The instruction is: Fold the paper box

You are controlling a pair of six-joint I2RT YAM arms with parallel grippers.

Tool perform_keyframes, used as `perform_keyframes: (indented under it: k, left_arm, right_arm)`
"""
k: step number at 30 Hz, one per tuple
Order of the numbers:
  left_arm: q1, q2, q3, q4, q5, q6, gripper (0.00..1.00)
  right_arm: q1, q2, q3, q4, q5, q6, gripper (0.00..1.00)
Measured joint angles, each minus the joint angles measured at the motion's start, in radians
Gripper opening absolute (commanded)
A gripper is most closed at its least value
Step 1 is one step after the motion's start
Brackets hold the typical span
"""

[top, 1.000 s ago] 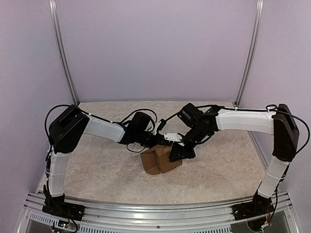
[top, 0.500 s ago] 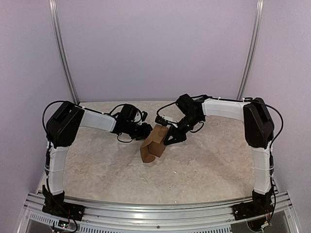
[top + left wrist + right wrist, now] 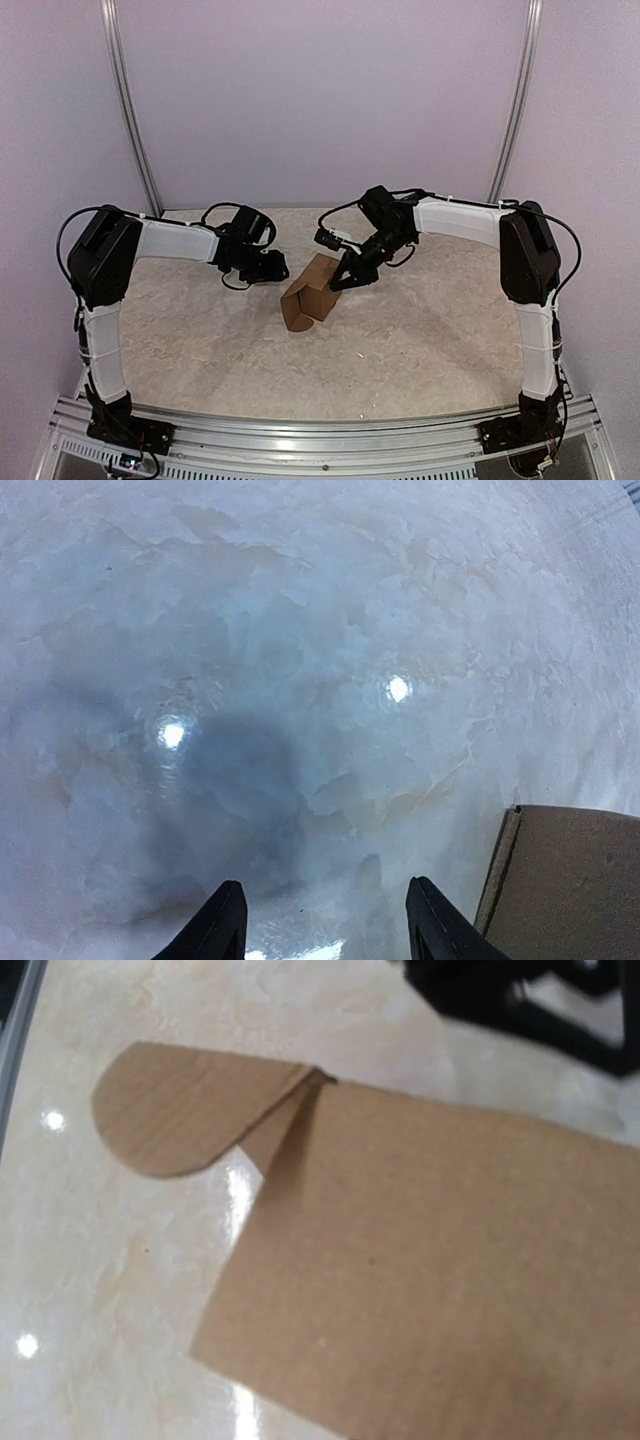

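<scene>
Box (image 3: 308,293) sits mid-table (image 3: 420,360), partly formed, tipped with its long axis running from near-left up to far-right. Right gripper (image 3: 343,277) meets it at the far-right top edge, jaws nearly together; looks clamped on a thin cardboard panel, though the pinch itself is not visible. Right wrist view: brown panel fills the lower right of the picture (image 3: 450,1260), a rounded flap (image 3: 170,1110) sticking out loose at upper left, own fingers out of view. Left gripper (image 3: 278,268) stands just left of the box, apart from it, jaws wide with nothing between. Left wrist view: both fingers (image 3: 222,925) over bare table, box corner (image 3: 570,880) just off to the right of the right-hand finger. So the box lies to the left gripper's right, near; the right arm has it. Judgement: the next fold turns on the left gripper closing that short gap sideways. Hidden: the box's far face, the underside, and how many flaps are tucked.
</scene>
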Motion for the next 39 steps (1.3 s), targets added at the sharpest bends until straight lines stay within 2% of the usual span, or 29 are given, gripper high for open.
perform_keyframes:
  k: [4, 10, 15, 18, 20, 22, 26, 35, 37, 39]
  left_arm:
    - [-0.001, -0.072, -0.02, -0.031, -0.052, 0.026, 0.53]
    - [-0.019, -0.15, -0.032, -0.026, -0.021, 0.051, 0.53]
    - [-0.036, -0.154, -0.025, -0.04, -0.005, 0.053, 0.53]
    - [-0.028, -0.161, -0.063, -0.029, -0.042, 0.035, 0.53]
    - [-0.009, -0.195, -0.153, -0.008, -0.065, 0.017, 0.53]
    - [0.029, -0.274, -0.306, -0.007, -0.071, -0.002, 0.53]
    - [0.119, -0.352, -0.404, -0.024, -0.085, -0.012, 0.53]
    - [0.173, -0.563, -0.45, -0.032, -0.164, -0.01, 0.6]
    - [0.177, -0.585, -0.454, -0.021, -0.162, 0.0, 0.61]
    - [0.179, -0.585, -0.455, -0.001, -0.152, 0.015, 0.63]
  right_arm:
    - [0.0, 0.0, 0.0, 0.0, 0.004, 0.0, 0.13]
    - [0.0, 0.003, 0.003, 0.0, 0.02, 0.002, 0.14]
    - [0.001, 0.053, 0.083, -0.003, 0.032, 0.012, 0.15]
    - [0.004, 0.124, 0.207, -0.024, 0.043, 0.022, 0.16]
    - [0.01, 0.184, 0.315, -0.037, 0.051, 0.028, 0.18]
    - [0.022, 0.257, 0.45, -0.051, 0.06, 0.039, 0.22]
    - [0.064, 0.368, 0.658, -0.022, 0.097, 0.07, 0.28]
    - [0.166, 0.395, 0.679, 0.048, 0.151, 0.109, 0.28]
    - [0.168, 0.36, 0.625, 0.068, 0.151, 0.114, 0.3]
    - [0.157, 0.282, 0.502, 0.096, 0.153, 0.116, 0.32]
